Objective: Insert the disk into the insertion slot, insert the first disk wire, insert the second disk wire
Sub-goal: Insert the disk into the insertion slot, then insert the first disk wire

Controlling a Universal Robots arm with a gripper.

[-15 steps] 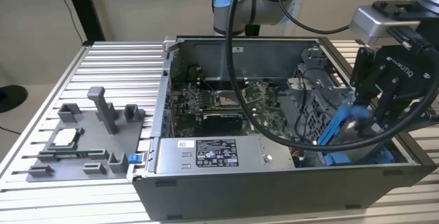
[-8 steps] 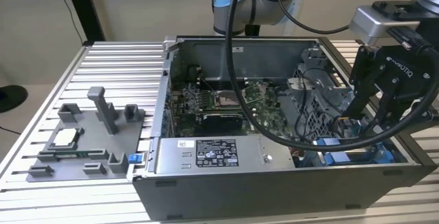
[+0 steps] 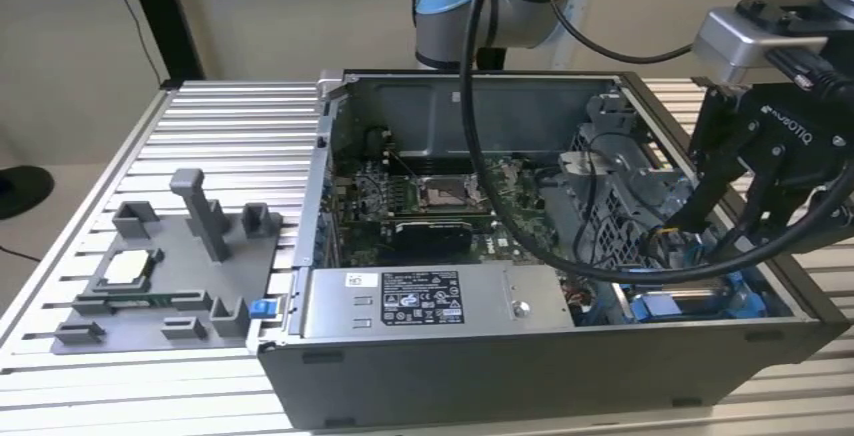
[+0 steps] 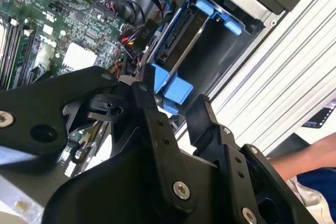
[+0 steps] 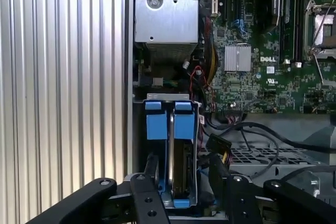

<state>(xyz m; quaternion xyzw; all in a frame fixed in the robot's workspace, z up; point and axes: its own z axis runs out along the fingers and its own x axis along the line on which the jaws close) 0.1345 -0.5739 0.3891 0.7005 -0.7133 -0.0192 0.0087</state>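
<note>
Where the open computer case point(image 3: 534, 376) sits on the ribbed worktop point(image 3: 200, 126), its near corner on the exterior view's right holds the slot point(image 3: 701, 304) with blue rails. The disk point(image 5: 178, 150), in its blue frame, stands on edge inside it. Over that corner hangs the claw point(image 5: 184, 169), its black fingers point(image 5: 151, 174) wide apart, one on each side of the frame's end. A dark gap shows between one finger and the frame. Just beside the disk is a black plug point(image 5: 218, 144) with coloured wires. Along the case's near wall is a grey box point(image 3: 420, 301) with a label. A grey tray point(image 3: 160, 276) rests near the worktop's edge on the exterior view's left. Farther in lies the green circuit board point(image 3: 441, 196). The arm's base point(image 3: 461, 6) stands beyond the case's far wall.
</note>
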